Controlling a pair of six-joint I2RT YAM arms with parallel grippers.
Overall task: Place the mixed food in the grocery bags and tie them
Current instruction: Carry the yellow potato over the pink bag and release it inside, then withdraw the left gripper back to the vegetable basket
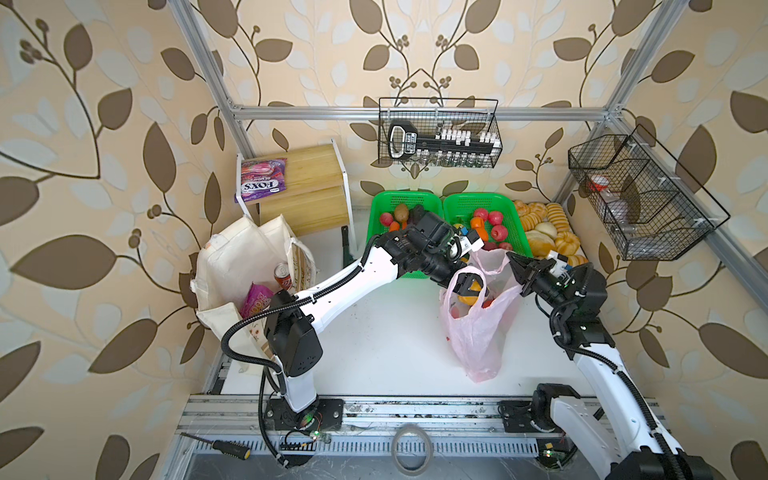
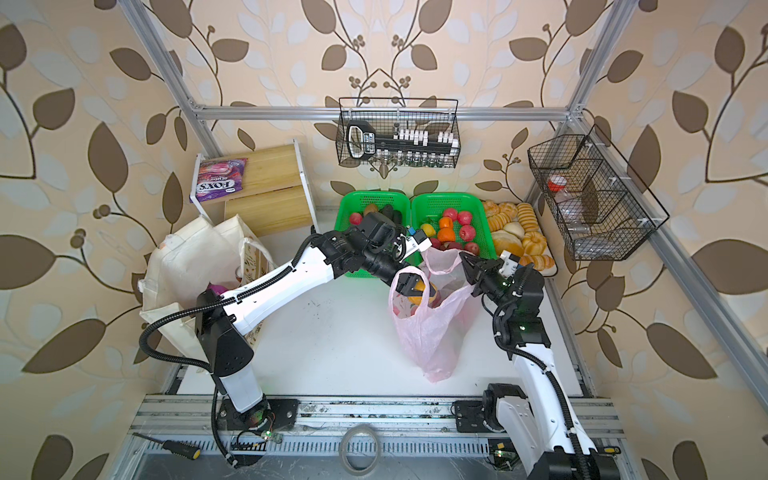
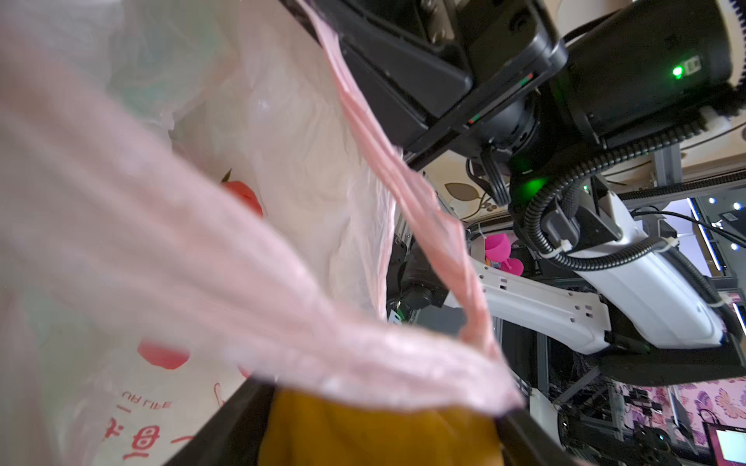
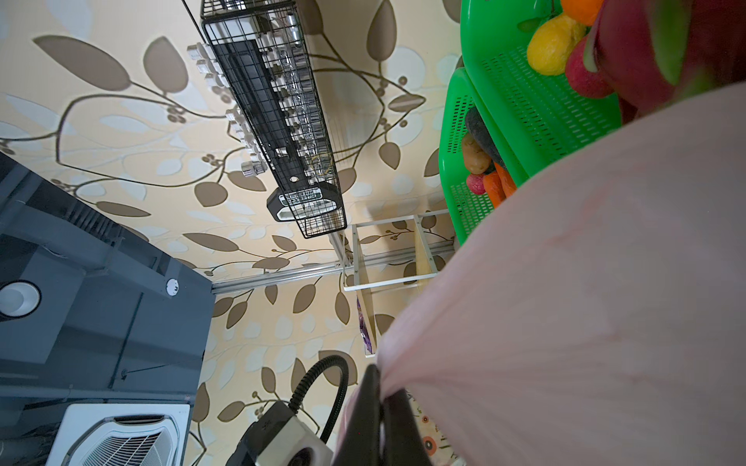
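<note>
Pink plastic bag [image 1: 478, 345]: is hanging from the right gripper over the white table [image 1: 395, 332], with its mouth gaping upward; its print is showing in the left wrist view.
Left gripper [image 1: 467, 286]: is reaching down into the pink plastic bag's mouth. Its fingers are standing wide and letting go of an orange-yellow food piece [image 3: 375, 435].
Right gripper [image 1: 515, 261]: is pinching the pink plastic bag at its rim, on the side facing the right arm. The fingers are fully closed on the plastic, as the right wrist view is showing.
Red piece [image 3: 242, 195]: is lying lower down inside the pink plastic bag.
Canvas tote [image 1: 232, 257]: is standing well apart from the pink plastic bag, on the left arm's side.
Red drink can [image 1: 282, 276] and purple "100" packet [image 1: 254, 301]: are sitting inside the canvas tote.
Green baskets [image 1: 399, 199]: are sitting just behind the pink plastic bag, holding fruit and vegetables.
</note>
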